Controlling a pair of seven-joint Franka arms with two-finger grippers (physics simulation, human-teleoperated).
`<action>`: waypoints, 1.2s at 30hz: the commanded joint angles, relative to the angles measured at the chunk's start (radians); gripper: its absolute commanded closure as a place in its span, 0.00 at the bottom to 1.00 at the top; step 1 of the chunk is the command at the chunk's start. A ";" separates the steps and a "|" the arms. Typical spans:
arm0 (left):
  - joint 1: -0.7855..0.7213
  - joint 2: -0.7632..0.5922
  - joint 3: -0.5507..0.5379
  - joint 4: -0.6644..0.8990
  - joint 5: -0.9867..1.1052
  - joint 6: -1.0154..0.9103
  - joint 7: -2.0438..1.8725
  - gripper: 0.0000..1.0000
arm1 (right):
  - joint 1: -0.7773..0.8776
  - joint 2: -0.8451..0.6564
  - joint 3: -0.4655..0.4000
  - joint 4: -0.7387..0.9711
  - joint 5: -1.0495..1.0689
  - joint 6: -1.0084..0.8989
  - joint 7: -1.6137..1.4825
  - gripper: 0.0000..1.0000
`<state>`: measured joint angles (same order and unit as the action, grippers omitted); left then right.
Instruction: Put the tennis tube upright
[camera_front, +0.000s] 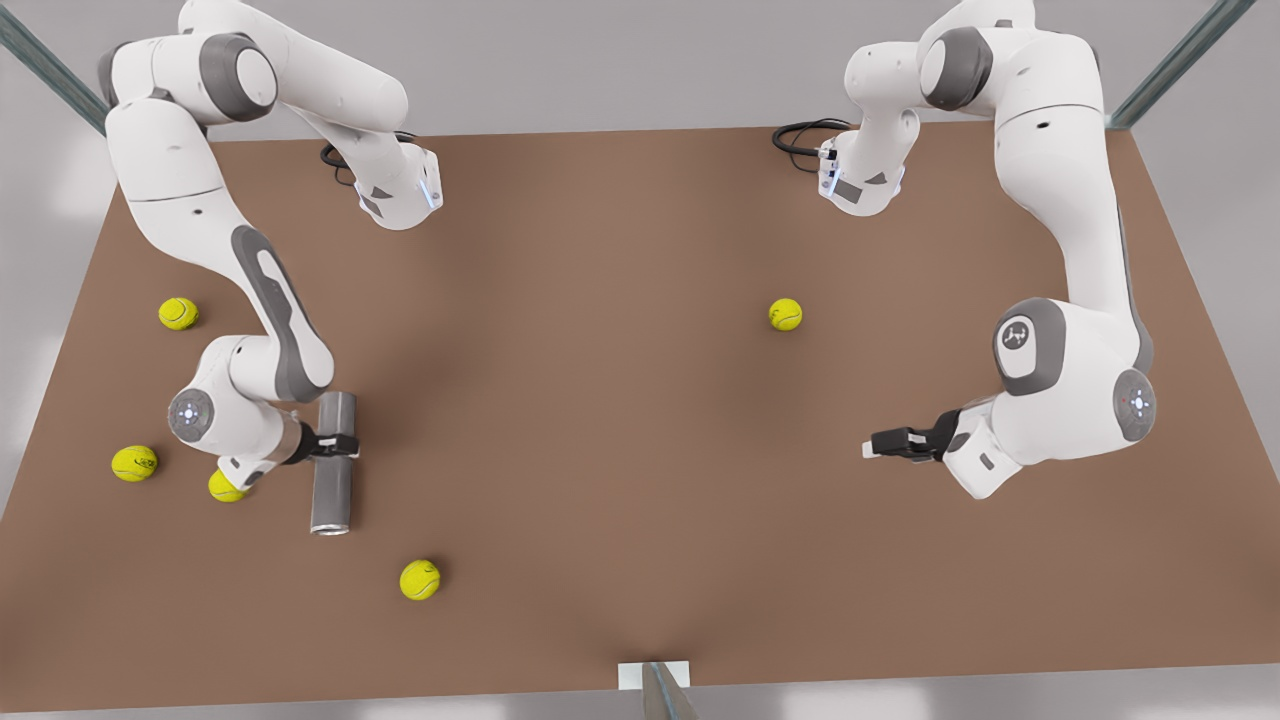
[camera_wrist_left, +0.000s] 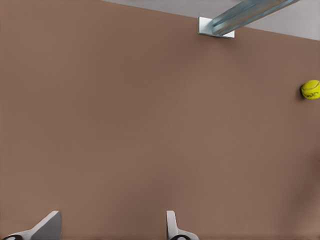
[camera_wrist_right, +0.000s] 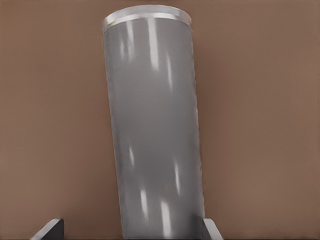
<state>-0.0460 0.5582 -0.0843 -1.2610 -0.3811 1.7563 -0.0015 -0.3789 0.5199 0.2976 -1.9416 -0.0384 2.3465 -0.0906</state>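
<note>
I have my right hand (camera_front: 338, 444) set across the middle of the tennis tube (camera_front: 332, 500), which lies flat on the worktop (camera_front: 600, 400) near the edge at the front view's left. Its lighter rim points toward the edge that carries the metal bracket (camera_front: 652, 675). The hand is open and straddles the tube. I judge this to be the grasping step: the tube is not yet clamped or lifted.

Next I must close squarely on the barrel, lift, and turn my wrist until the tube's axis is vertical, then set it down on one end. The smooth round wall may slip or roll, so the grip needs to be firm. A tennis ball (camera_front: 226, 487) sits just beside my wrist and should be avoided.

My right wrist view shows that one finger (camera_wrist_right: 50, 229) stands off the tube's wall while the other is against it; the front view does not settle this. The front view alone shows all the scattered balls. My left hand (camera_front: 890, 443) waits, open and empty, near the opposite edge.
</note>
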 joint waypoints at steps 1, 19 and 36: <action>0.000 0.000 0.000 0.000 -0.009 0.000 0.000 0.01 | 0.000 -0.004 0.000 -0.006 0.002 0.000 0.003 0.00; 0.000 0.011 0.000 -0.002 -0.009 0.000 0.003 0.01 | -0.026 0.028 -0.005 -0.072 -0.028 0.151 0.018 0.00; 0.000 0.009 0.000 0.000 -0.010 0.000 0.000 0.01 | -0.011 0.026 -0.009 -0.092 -0.043 0.200 0.017 0.17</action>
<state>-0.0460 0.5662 -0.0843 -1.2609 -0.3913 1.7564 -0.0015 -0.3896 0.5461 0.2884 -2.0341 -0.0811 2.5464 -0.0736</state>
